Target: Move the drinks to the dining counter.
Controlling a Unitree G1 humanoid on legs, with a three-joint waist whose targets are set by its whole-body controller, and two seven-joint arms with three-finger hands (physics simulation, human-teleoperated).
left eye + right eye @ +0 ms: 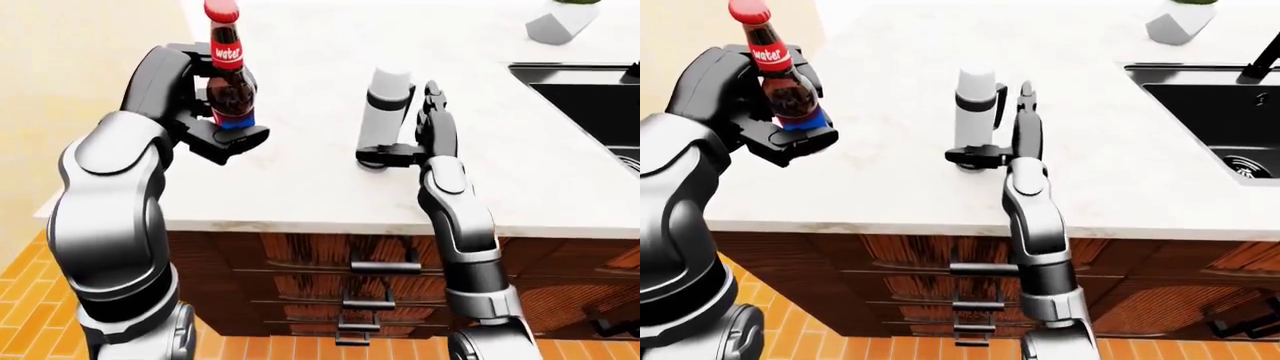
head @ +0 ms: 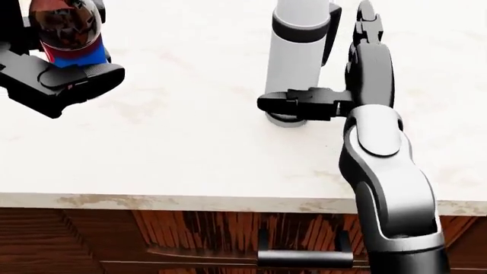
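Note:
A dark cola-style bottle (image 1: pixel 231 88) with a red cap and a red "water" label is in my left hand (image 1: pixel 213 120). The fingers close round its lower body and hold it upright, lifted above the left part of the white counter (image 1: pixel 300 184). A grey and white flask (image 1: pixel 385 112) stands upright on the counter near its middle. My right hand (image 1: pixel 410 135) is open against the flask's right side. Its fingers (image 2: pixel 370 51) point straight up, and the thumb (image 2: pixel 293 104) reaches across the flask's foot. The head view cuts off the tops of both drinks.
A black sink (image 1: pixel 590 97) is set into the counter at the right, with a white faceted pot (image 1: pixel 560 24) beyond it at the top. Wooden drawers with black handles (image 1: pixel 385 266) lie under the counter edge. Orange tiled floor (image 1: pixel 25 300) shows at the lower left.

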